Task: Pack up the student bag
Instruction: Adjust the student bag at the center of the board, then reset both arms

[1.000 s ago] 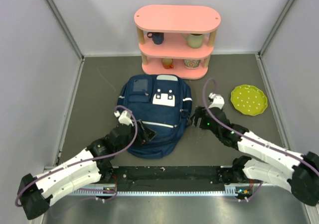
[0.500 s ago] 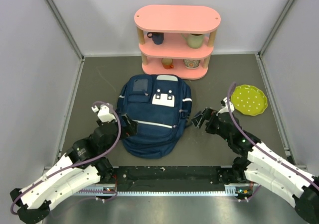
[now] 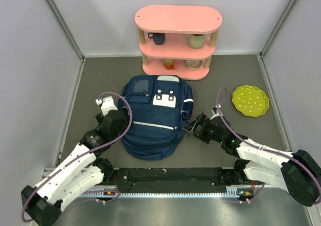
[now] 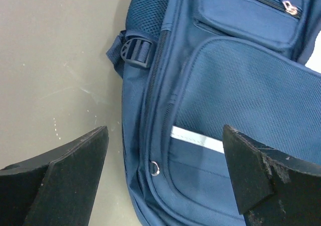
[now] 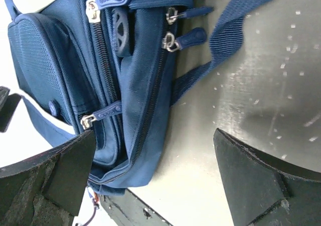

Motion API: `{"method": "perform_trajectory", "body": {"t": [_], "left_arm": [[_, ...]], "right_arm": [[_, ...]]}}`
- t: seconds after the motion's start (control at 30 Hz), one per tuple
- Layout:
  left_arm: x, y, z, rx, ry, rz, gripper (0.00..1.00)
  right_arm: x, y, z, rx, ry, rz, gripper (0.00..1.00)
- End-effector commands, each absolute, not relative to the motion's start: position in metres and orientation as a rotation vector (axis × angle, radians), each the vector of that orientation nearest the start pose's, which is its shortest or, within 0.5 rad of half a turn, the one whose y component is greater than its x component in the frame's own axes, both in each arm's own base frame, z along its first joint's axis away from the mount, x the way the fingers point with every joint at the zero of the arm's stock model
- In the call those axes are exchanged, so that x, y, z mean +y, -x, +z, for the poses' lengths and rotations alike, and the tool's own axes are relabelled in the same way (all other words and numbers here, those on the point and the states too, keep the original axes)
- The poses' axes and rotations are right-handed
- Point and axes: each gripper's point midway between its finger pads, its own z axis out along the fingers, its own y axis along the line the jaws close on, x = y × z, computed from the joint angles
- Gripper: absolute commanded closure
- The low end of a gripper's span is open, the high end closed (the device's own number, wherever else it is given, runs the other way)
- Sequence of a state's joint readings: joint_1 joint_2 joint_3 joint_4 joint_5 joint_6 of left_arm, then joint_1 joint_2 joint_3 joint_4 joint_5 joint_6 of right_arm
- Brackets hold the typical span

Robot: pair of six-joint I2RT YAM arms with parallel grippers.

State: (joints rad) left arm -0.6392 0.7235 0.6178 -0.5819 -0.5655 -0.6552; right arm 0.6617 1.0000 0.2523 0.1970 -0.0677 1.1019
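The student bag (image 3: 155, 116) lies flat on the grey table, navy blue with white stripes and a white patch near its top. My left gripper (image 3: 123, 127) is open and empty at the bag's left edge. In the left wrist view the gripper (image 4: 165, 178) straddles the bag's side seam (image 4: 150, 135), with a small metal ring (image 4: 154, 168) between the fingers. My right gripper (image 3: 192, 125) is open and empty at the bag's right side. In the right wrist view the gripper (image 5: 155, 178) frames the bag's lower corner (image 5: 135, 150), its zip pulls (image 5: 186, 39) and a loose strap (image 5: 235, 30).
A pink three-tier shelf (image 3: 178, 19) with cups stands behind the bag. A green dotted plate (image 3: 250, 100) lies at the right. Grey walls close in the left, right and back sides. A black rail (image 3: 170, 177) runs along the near edge.
My left gripper has risen and moved left at the bag's left edge. My right gripper has pulled away and come back lower, closer to the bag's right side.
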Motion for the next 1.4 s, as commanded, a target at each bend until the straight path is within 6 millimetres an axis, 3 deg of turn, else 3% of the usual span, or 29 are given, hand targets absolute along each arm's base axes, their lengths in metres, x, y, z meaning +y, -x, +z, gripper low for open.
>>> {"method": "perform_trajectory", "body": {"t": [0.0, 0.03, 0.07, 0.1, 0.13, 0.17, 0.23, 0.27, 0.37, 0.47, 0.6, 0.63, 0.67, 0.7, 0.73, 0.77, 0.83, 0.97, 1.03, 1.17, 1.23, 1.27, 1.3, 1.33, 1.37], "left_arm": [[-0.089, -0.247, 0.140, 2.064, 0.293, -0.294, 0.01], [-0.096, -0.246, 0.134, 2.068, 0.272, -0.342, 0.01], [-0.104, -0.252, 0.136, 2.031, 0.271, -0.395, 0.01], [-0.108, -0.247, 0.115, 2.063, 0.260, -0.425, 0.01], [-0.115, -0.245, 0.107, 2.073, 0.252, -0.469, 0.01], [-0.131, -0.246, 0.111, 2.048, 0.232, -0.580, 0.01], [-0.140, -0.238, 0.088, 2.099, 0.222, -0.641, 0.04], [-0.158, -0.236, 0.096, 2.076, 0.181, -0.759, 0.07], [-0.183, -0.220, 0.090, 2.125, 0.064, -0.924, 0.19], [-0.201, -0.211, 0.094, 2.158, -0.036, -1.029, 0.24], [-0.219, -0.208, 0.102, 2.140, -0.114, -1.130, 0.27], [-0.217, -0.208, 0.100, 2.160, -0.104, -1.113, 0.27], [-0.215, -0.210, 0.100, 2.161, -0.096, -1.095, 0.23], [-0.211, -0.214, 0.104, 2.139, -0.079, -1.061, 0.20], [-0.204, -0.212, 0.098, 2.176, -0.058, -1.016, 0.06], [-0.200, -0.214, 0.102, 2.173, -0.045, -0.985, 0.02], [-0.183, -0.215, 0.102, 2.185, -0.005, -0.868, 0.02], [-0.150, -0.230, 0.120, 2.116, 0.096, -0.668, 0.01], [-0.121, -0.246, 0.128, 2.033, 0.202, -0.494, 0.01], [-0.089, -0.265, 0.146, 1.968, 0.238, -0.296, 0.01], [-0.074, -0.278, 0.151, 1.967, 0.258, -0.243, 0.01], [-0.070, -0.285, 0.162, 1.953, 0.267, -0.244, 0.01], [-0.067, -0.286, 0.154, 2.016, 0.266, -0.235, 0.01], [-0.046, -0.290, 0.157, 2.029, 0.341, -0.194, 0.01], [-0.039, -0.296, 0.174, 2.009, 0.370, -0.195, 0.01]], "right_arm": [[0.251, -0.217, 0.103, 2.185, -0.398, 1.201, 0.01], [0.255, -0.219, 0.105, 2.185, -0.388, 1.203, 0.01], [0.257, -0.219, 0.095, 2.219, -0.385, 1.182, 0.01], [0.261, -0.222, 0.096, 2.223, -0.380, 1.183, 0.01], [0.263, -0.222, 0.092, 2.239, -0.378, 1.183, 0.02], [0.266, -0.224, 0.087, 2.249, -0.365, 1.178, 0.07], [0.272, -0.224, 0.084, 2.261, -0.339, 1.198, 0.17], [0.273, -0.224, 0.082, 2.264, -0.327, 1.197, 0.31], [0.270, -0.224, 0.073, 2.268, -0.320, 1.173, 0.54], [0.251, -0.223, 0.065, 2.256, -0.374, 1.088, 0.71], [0.213, -0.229, 0.062, 2.196, -0.458, 0.894, 0.69], [0.204, -0.226, 0.064, 2.193, -0.464, 0.853, 0.62], [0.198, -0.227, 0.068, 2.180, -0.435, 0.815, 0.46], [0.188, -0.232, 0.074, 2.157, -0.436, 0.753, 0.40], [0.177, -0.229, 0.078, 2.158, -0.423, 0.696, 0.34], [0.166, -0.228, 0.078, 2.161, -0.376, 0.622, 0.21], [0.143, -0.229, 0.093, 2.111, -0.348, 0.511, 0.07], [0.113, -0.233, 0.120, 1.999, -0.325, 0.403, 0.01], [0.102, -0.234, 0.126, 1.973, -0.297, 0.348, 0.01], [0.071, -0.241, 0.116, 2.066, -0.359, 0.215, 0.01], [0.062, -0.250, 0.100, 2.188, -0.421, 0.241, 0.01], [0.060, -0.254, 0.098, 2.217, -0.440, 0.263, 0.01], [0.068, -0.261, 0.097, 2.249, -0.426, 0.325, 0.01], [0.061, -0.266, 0.100, 2.245, -0.429, 0.325, 0.01], [0.063, -0.273, 0.109, 2.227, -0.412, 0.342, 0.01]]}}
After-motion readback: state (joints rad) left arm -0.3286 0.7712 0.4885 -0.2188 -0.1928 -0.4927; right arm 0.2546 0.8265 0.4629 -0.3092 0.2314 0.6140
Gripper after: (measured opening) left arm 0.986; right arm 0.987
